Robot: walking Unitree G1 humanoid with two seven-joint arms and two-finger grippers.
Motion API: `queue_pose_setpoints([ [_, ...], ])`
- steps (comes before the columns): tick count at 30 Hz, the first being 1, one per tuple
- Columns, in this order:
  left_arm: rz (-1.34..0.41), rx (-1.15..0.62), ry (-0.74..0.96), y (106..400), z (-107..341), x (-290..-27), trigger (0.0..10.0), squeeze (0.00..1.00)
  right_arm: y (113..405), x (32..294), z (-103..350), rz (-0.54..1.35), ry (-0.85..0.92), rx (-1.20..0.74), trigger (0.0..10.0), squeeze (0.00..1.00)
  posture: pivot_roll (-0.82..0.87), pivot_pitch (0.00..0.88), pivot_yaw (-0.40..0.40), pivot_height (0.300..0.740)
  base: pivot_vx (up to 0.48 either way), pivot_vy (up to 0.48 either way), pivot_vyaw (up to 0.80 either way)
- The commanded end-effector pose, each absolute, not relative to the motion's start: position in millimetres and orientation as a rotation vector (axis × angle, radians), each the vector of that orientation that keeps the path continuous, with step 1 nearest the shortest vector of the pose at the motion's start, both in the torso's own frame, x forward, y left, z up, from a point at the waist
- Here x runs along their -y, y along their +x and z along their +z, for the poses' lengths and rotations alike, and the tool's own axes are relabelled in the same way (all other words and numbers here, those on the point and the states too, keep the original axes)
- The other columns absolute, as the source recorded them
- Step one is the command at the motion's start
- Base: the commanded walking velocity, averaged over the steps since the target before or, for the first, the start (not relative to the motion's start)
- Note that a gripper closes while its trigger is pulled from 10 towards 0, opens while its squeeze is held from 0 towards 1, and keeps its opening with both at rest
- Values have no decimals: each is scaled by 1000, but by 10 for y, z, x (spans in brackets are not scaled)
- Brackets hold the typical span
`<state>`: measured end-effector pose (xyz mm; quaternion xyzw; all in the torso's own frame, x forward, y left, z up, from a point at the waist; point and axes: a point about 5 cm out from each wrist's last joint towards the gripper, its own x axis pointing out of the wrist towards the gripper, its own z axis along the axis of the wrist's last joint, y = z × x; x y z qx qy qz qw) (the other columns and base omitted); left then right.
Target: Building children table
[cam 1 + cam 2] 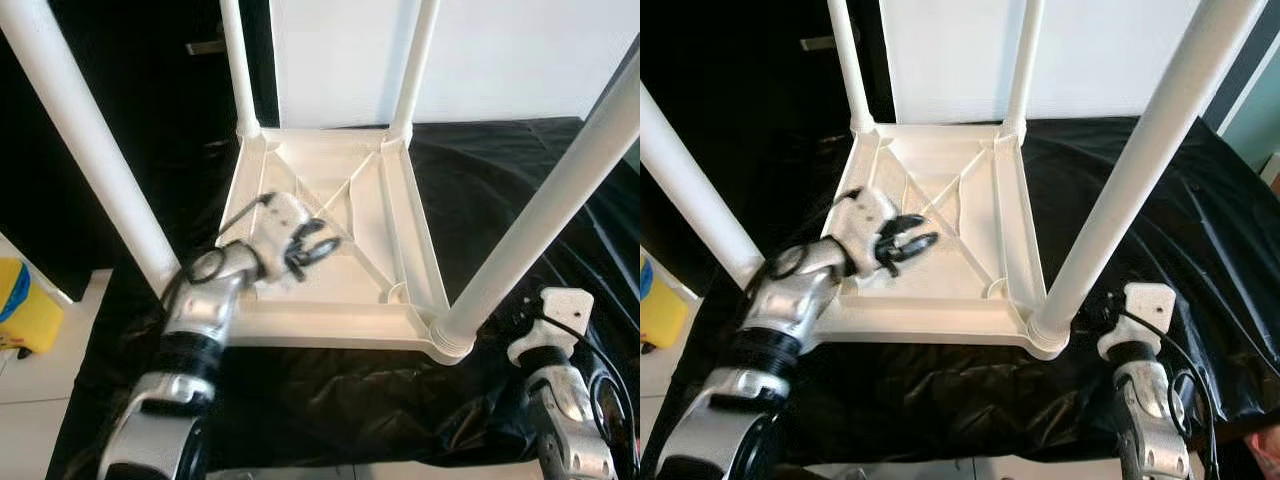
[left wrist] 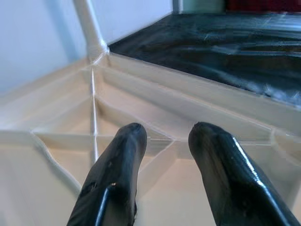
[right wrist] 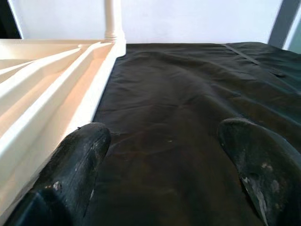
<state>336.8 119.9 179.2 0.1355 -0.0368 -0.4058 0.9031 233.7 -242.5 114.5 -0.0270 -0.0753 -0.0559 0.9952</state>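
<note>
A white plastic children's table (image 1: 300,325) lies upside down on a black cloth (image 1: 490,180), its ribbed underside facing up. Four white legs stand in its corners: near left (image 1: 90,150), near right (image 1: 545,215), far left (image 1: 237,65) and far right (image 1: 415,65). My left gripper (image 1: 318,243) hovers low over the ribbed underside, left of the centre, open with nothing between its fingers (image 2: 117,160). My right arm (image 1: 560,390) is low by the near right corner. The right gripper (image 3: 164,136) is open over the cloth, right beside the table's side rim (image 3: 61,94).
A yellow object (image 1: 25,305) sits on the pale floor at the left. A white wall (image 1: 500,60) rises behind the table. The black cloth spreads to the right and in front of the table.
</note>
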Motion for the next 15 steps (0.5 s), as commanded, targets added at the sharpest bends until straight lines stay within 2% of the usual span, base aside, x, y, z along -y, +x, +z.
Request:
queue_pose_setpoints([
  [1,-735,90,237,3352,1846,-1404,10000,0,2281,2474,1145,-146,-60,158,10000,0,-32,54,6,740,0,0,0],
  [2,-735,90,237,3352,1846,-1404,10000,0,2281,2474,1145,-146,-60,158,10000,0,-32,54,6,740,0,0,0],
  [4,-640,102,196,3253,1883,-1673,10000,0,2204,2493,1114,-180,-66,153,10000,0,-28,58,10,740,0,0,0],
  [10,-592,90,179,3062,1850,-1899,10000,0,2125,2476,1084,-219,-64,155,10000,0,-23,60,19,740,0,0,0],
  [12,-568,106,110,2896,1883,-1985,10000,0,2051,2354,1095,-151,-34,170,10000,0,-24,64,27,740,0,0,0],
  [15,-568,100,72,2827,1893,-2011,10000,0,1991,2248,1091,-60,-27,165,10000,0,-24,67,32,740,0,0,0],
])
